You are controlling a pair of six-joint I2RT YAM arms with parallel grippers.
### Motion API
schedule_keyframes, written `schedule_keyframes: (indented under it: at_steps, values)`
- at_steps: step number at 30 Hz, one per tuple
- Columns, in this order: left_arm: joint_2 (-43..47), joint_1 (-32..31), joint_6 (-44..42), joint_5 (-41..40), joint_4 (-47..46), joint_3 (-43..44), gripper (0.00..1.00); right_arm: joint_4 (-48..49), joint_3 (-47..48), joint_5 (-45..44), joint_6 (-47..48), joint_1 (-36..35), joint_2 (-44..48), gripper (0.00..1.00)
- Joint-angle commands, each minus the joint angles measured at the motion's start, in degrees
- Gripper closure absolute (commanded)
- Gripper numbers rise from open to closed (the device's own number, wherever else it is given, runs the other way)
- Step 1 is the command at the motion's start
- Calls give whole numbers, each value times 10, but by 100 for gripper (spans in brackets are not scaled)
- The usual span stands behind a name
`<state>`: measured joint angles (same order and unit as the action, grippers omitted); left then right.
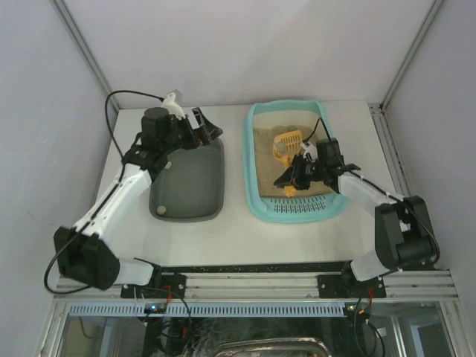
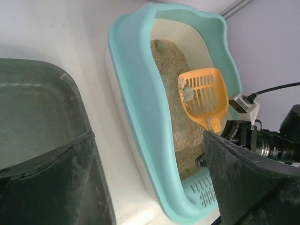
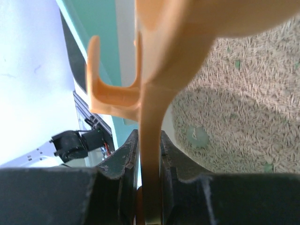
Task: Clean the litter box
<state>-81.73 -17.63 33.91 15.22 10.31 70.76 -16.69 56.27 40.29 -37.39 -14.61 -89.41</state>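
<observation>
The light-turquoise litter box point(image 1: 256, 195) with beige litter sits right of centre; it also shows in the left wrist view point(image 2: 140, 117). My right gripper point(image 1: 296, 177) is shut on the handle of an orange slotted scoop point(image 1: 289, 143), whose head is over the litter. In the left wrist view the scoop point(image 2: 202, 96) carries a pale greenish clump point(image 2: 188, 93). In the right wrist view the handle point(image 3: 152, 154) is pinched between both fingers; a pale clump point(image 3: 197, 137) lies in the litter. My left gripper point(image 1: 207, 128) is open and empty over the far end of the dark tray.
A dark grey-green tray point(image 1: 212, 201) lies left of the litter box, with a narrow strip of white table between them. Another small clump point(image 2: 161, 45) lies at the far end of the litter. Walls close the table at the back and sides.
</observation>
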Motion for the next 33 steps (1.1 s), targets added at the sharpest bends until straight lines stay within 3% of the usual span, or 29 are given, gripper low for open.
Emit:
schedule_keyframes:
  at_steps: [1,6,9,14,18,22,26,30,33]
  values:
    - [97,3,-126,-14,81,-23,0,244,-112,13,-51,15,117,100]
    - [136,20,-172,-44,136,-48,0,344,-194,16,-32,3,198,100]
    - [149,32,-165,-46,143,-62,0,460,-272,16,-105,44,241,100]
    - [160,32,-151,-46,135,-81,0,455,-264,45,-118,37,215,100]
    - [168,32,-150,-46,129,-91,0,596,-323,71,-219,90,206,100]
    - [169,33,-153,-51,130,-94,0,493,-262,77,-153,38,188,100]
    - [173,33,-155,-57,127,-99,0,562,-281,85,-214,76,182,100]
    - [172,37,-155,-75,121,-104,0,474,-236,81,-167,46,181,100]
    - [169,59,-159,-77,130,-86,0,494,-236,85,-200,58,173,100]
